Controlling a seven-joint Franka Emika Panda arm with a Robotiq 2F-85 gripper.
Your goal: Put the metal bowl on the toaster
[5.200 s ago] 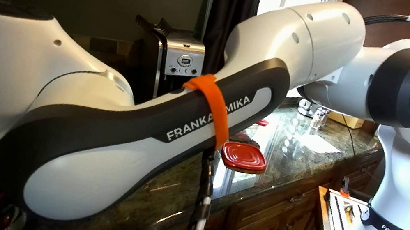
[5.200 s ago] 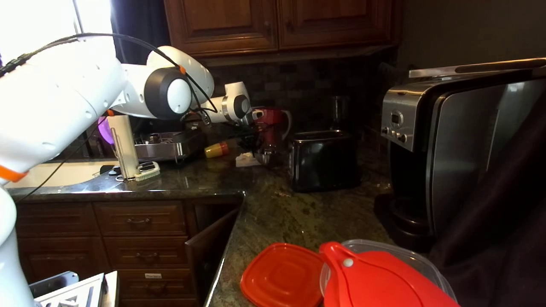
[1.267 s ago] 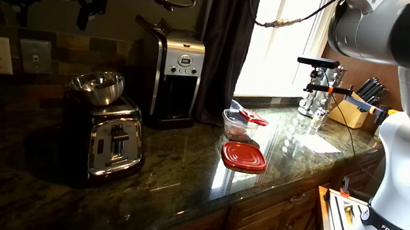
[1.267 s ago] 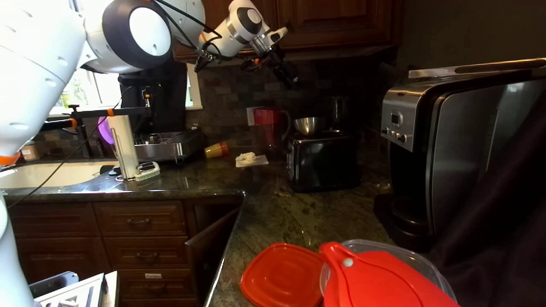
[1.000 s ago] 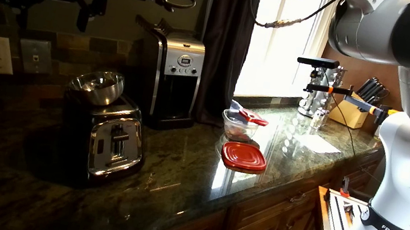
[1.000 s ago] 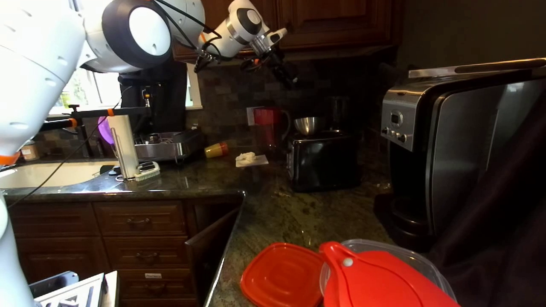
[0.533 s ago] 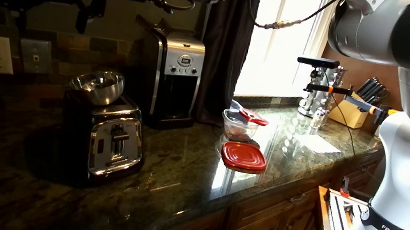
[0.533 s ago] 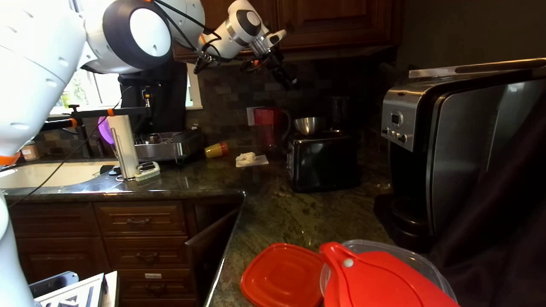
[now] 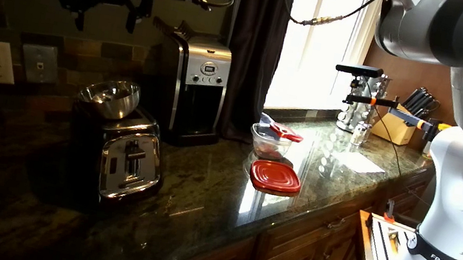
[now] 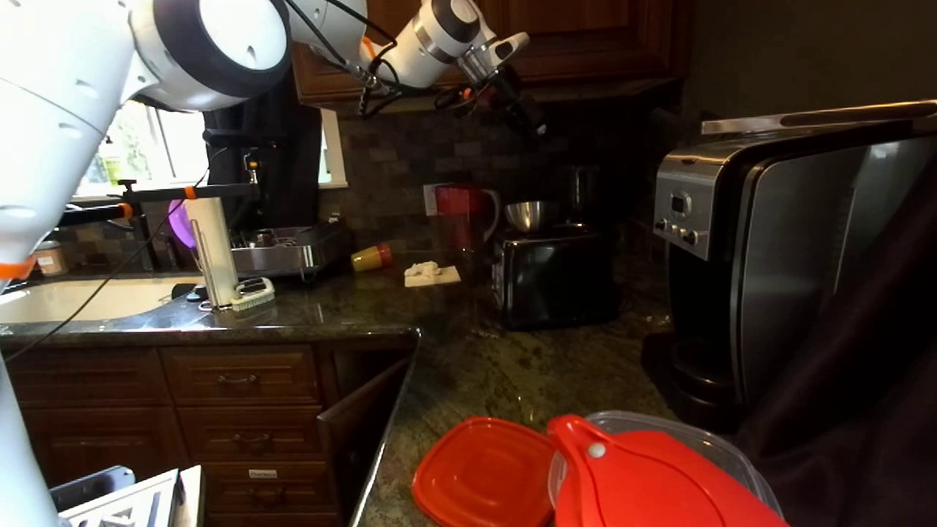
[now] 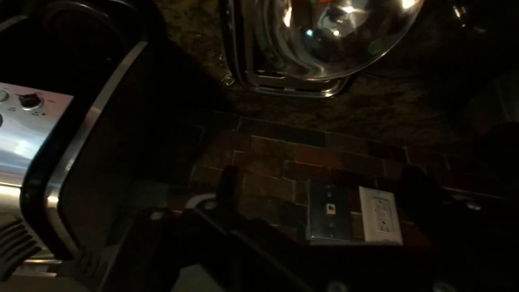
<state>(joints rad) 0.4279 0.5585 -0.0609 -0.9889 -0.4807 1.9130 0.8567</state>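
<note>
In an exterior view, the metal bowl sits atop the toaster, middle left of the frame. The gripper hangs upper left, well apart, jaws spread (nothing between them). The placing looks done; perhaps only backing off remains.

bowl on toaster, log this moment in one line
bowl: on toaster | gripper: open, apart from bowl | task: looks done

Metal bowl: smooth, mirror-bright
Toaster: chrome front, glossy side
Counter: polished, stone-like
Flat lid: smooth plastic
Drawers: wood
</note>
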